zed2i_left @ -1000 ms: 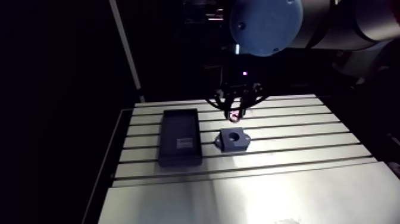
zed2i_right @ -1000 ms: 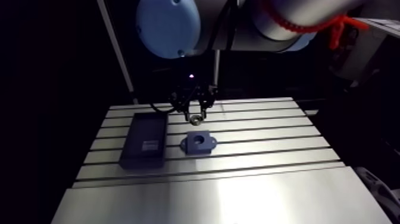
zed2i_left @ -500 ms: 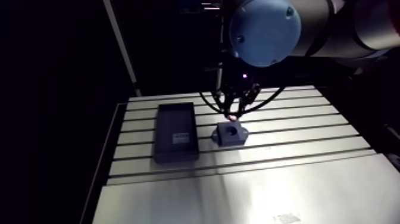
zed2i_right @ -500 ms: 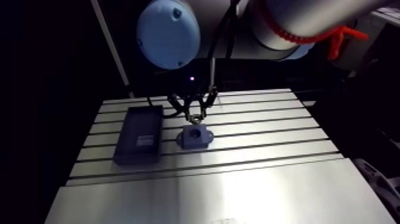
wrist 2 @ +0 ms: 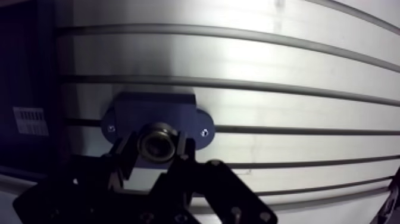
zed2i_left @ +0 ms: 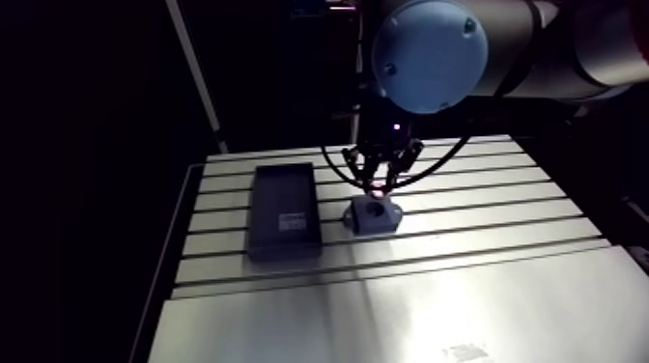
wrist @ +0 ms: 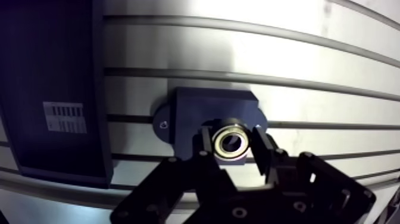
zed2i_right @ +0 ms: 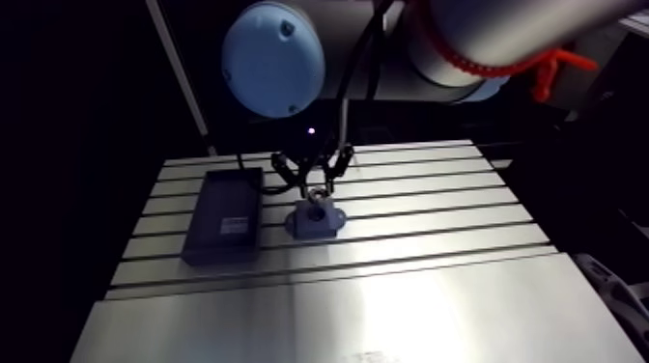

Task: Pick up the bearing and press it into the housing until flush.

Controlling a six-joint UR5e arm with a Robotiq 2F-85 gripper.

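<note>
I see the arm [zed2i_left: 430,53] pointing straight down, my pincer [wrist: 232,145] pinching the bearing [wrist: 231,142] over the housing [wrist: 202,110] on the desk [wrist: 309,71].

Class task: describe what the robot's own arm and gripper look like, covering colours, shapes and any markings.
The arm is a thick silver-grey tube with a round light-blue joint cap dotted with small screw holes. A tiny purple light glows at the wrist. The gripper is black, with two fingers on angular linkages studded with bolt heads.
</note>
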